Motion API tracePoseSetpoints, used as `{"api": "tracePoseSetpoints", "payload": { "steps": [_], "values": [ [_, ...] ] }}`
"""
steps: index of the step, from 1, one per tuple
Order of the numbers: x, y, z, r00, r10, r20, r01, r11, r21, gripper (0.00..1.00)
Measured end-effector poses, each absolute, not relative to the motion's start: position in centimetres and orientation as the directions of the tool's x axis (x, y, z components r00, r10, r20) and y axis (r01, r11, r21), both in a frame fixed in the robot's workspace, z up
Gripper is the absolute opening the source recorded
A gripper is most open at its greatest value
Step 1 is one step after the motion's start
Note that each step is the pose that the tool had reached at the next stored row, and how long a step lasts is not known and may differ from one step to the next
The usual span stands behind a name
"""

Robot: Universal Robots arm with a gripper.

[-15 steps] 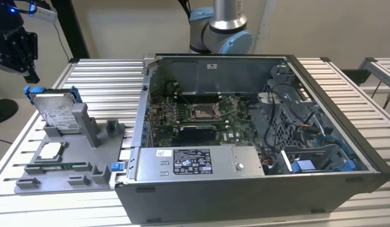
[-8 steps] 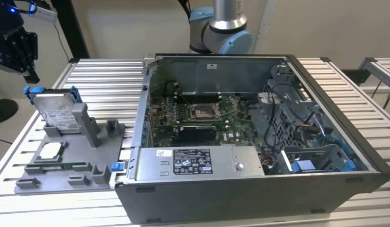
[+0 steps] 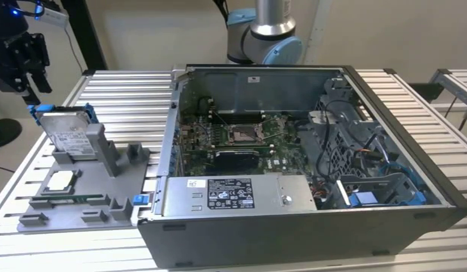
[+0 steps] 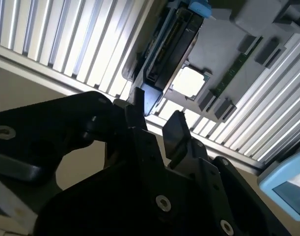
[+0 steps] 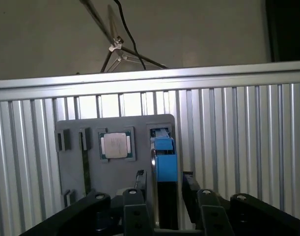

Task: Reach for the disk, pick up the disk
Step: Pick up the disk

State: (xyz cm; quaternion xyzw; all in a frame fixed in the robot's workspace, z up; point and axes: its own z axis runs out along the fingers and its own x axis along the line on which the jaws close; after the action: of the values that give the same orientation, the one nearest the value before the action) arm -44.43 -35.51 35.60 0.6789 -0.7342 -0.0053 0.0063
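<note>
Your gripper [image 3: 33,89] hangs just above the disk [image 3: 67,133] and apart from it. Its black fingers [image 5: 141,184] are spread wide, and in the first wrist view they stand on either side of the disk's thin edge. The disk sits directly below the gripper, standing on edge and leaning back a little in a slot of the grey tray [image 3: 97,181]. It is a flat silver-grey metal slab with a white label on its face and blue bracket rails [image 3: 41,107] along its sides. Watch the tray's tall upright post [image 3: 97,144], a blocky matte-grey piece that rises just beside the disk on the side away from the gripper's body. Farther along the tray from the gripper, a square, shiny processor chip [image 3: 59,180] lies flat in its pocket, and a thin green memory stick [image 3: 71,198] lies beyond it. The tray rests on a worktop [image 3: 127,90] of ribbed, pale aluminium slats that catch the light. Well off to the side of the gripper, toward the exterior view's right, the open computer case [image 3: 294,238] stands on the same worktop. It is a dark grey metal case with a green motherboard [image 3: 241,136] inside and a boxy, labelled power-supply unit [image 3: 294,192] at its near wall.
</note>
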Motion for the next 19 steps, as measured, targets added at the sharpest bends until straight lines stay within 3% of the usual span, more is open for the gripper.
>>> {"api": "tracePoseSetpoints", "payload": {
  "steps": [19],
  "values": [
    [-44.4, -35.5, 33.7, -0.074, -0.997, 0.005, -0.997, 0.074, 0.016, 1.00]
  ]
}}
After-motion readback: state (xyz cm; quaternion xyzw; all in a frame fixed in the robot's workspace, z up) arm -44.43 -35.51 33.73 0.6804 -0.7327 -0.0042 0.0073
